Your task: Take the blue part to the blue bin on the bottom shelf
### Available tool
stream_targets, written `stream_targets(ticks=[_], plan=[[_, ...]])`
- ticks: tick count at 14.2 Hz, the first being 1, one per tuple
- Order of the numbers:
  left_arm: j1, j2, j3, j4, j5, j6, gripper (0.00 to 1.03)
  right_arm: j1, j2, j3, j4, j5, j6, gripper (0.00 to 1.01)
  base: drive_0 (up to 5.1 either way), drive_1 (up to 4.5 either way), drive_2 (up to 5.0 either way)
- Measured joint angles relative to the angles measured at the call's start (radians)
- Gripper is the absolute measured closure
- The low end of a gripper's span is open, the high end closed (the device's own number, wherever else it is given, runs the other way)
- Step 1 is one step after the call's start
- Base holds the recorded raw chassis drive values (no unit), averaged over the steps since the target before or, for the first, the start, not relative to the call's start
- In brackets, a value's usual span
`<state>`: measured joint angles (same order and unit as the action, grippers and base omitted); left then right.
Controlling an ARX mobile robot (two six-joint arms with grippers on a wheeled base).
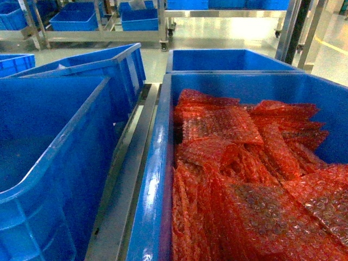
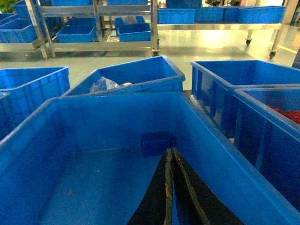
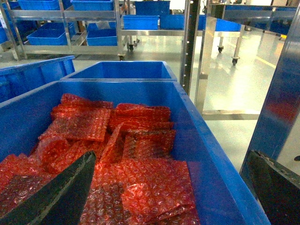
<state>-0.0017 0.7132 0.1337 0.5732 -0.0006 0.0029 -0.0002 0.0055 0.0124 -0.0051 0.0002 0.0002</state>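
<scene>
1. The left gripper (image 2: 169,187) hung inside the near left bin (image 2: 93,187). Its two dark fingers (image 2: 157,197) lay pressed together along a thin seam, with nothing between them.
2. The right gripper (image 3: 173,187) sat over the right bin (image 1: 155,179). Its fingers (image 3: 61,192) stood wide apart, one above the red wrap and the other beyond the bin's outer wall; nothing was held.
3. The right bin held a heap of red bubble-wrap bags (image 1: 244,174), overlapping and crumpled.
4. A small blue part (image 2: 157,141) rested on the floor of the near left bin against the far wall, just beyond the left fingertips and not touching them.
5. Behind the near left bin, a tilted blue bin (image 2: 136,77) contained a clear plastic bag (image 2: 105,84).
6. A steel rail (image 1: 128,179) ran between the left and right bins in the head view.
7. In the background, steel racks (image 2: 101,44) carried further blue bins (image 2: 77,30) on low levels. Whether one of these was the bottom shelf of the task could not be determined.
</scene>
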Motion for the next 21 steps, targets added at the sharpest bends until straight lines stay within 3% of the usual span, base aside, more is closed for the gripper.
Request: stream_targets(ticks=[9,19,20,21], plan=[[0.000,-0.283,-0.121,-0.155,0.000,0.000,1.01,0.000,0.000,0.000,0.000,0.000,0.000,0.03,0.0,0.00,0.0],[0.000,-0.534,-0.121,-0.394,0.000,0.000,1.01,0.000,0.000,0.000,0.000,0.000,0.000,0.03,0.0,0.00,0.0],[0.000,-0.554,-0.121,-0.422,0.000,0.000,1.01,0.000,0.000,0.000,0.000,0.000,0.000,0.03,0.0,0.00,0.0],[0.000,-0.660,-0.120,-0.577,0.003,0.000,1.01,0.000,0.000,0.000,-0.001,0.000,0.000,0.03,0.0,0.00,0.0]])
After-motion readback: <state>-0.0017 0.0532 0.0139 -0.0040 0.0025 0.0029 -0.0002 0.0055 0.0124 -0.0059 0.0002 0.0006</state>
